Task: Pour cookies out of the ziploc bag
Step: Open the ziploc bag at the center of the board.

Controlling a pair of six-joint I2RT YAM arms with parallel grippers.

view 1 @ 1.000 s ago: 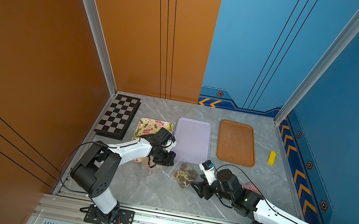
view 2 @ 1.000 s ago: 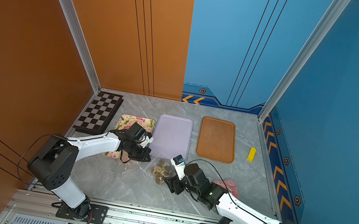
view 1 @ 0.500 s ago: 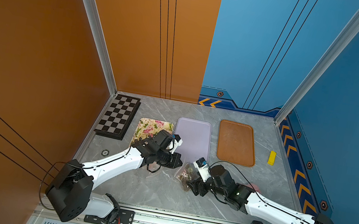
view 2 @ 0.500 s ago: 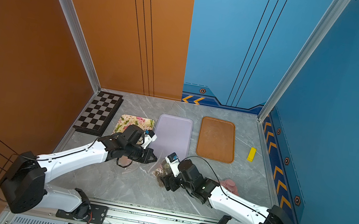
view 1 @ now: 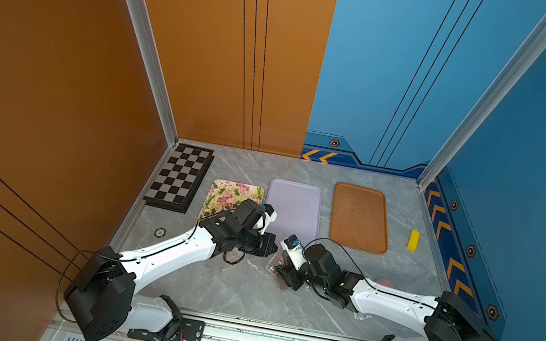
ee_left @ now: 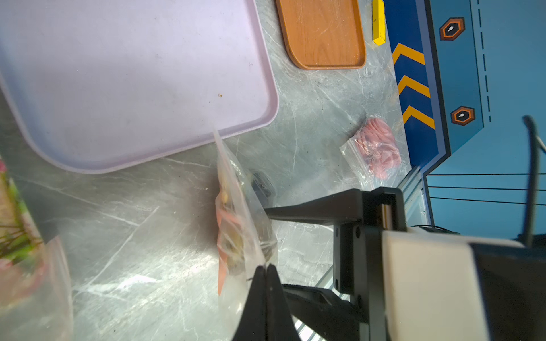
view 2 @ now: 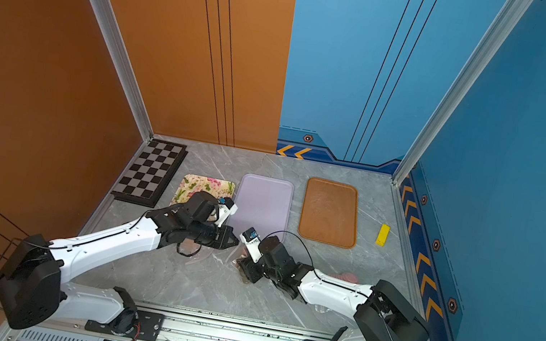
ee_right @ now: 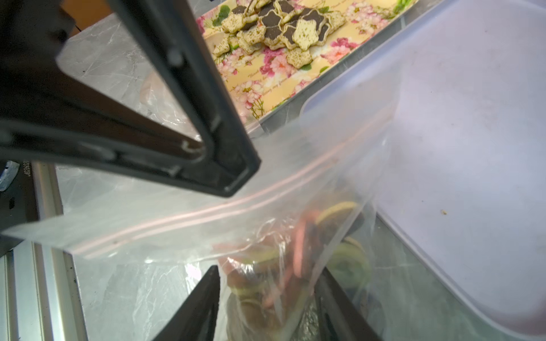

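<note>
The white-and-black left arm (view 1: 169,255) starts from its base at 7 o'clock of the worktop (view 1: 241,298) and stretches low toward 1 o'clock, with the elbow sharply bent. Its black left gripper (ee_left: 266,267) has the jaws pressed together on an edge of the clear plastic zip bag (ee_left: 236,236). The white-and-black right arm (view 1: 392,302) lies low from its base at 5 o'clock and points toward 10 o'clock. Its black right gripper (ee_right: 269,295) has the jaws apart, one on each side of the bag. Whether they press it, I cannot tell. The two grippers face each other closely.
</note>
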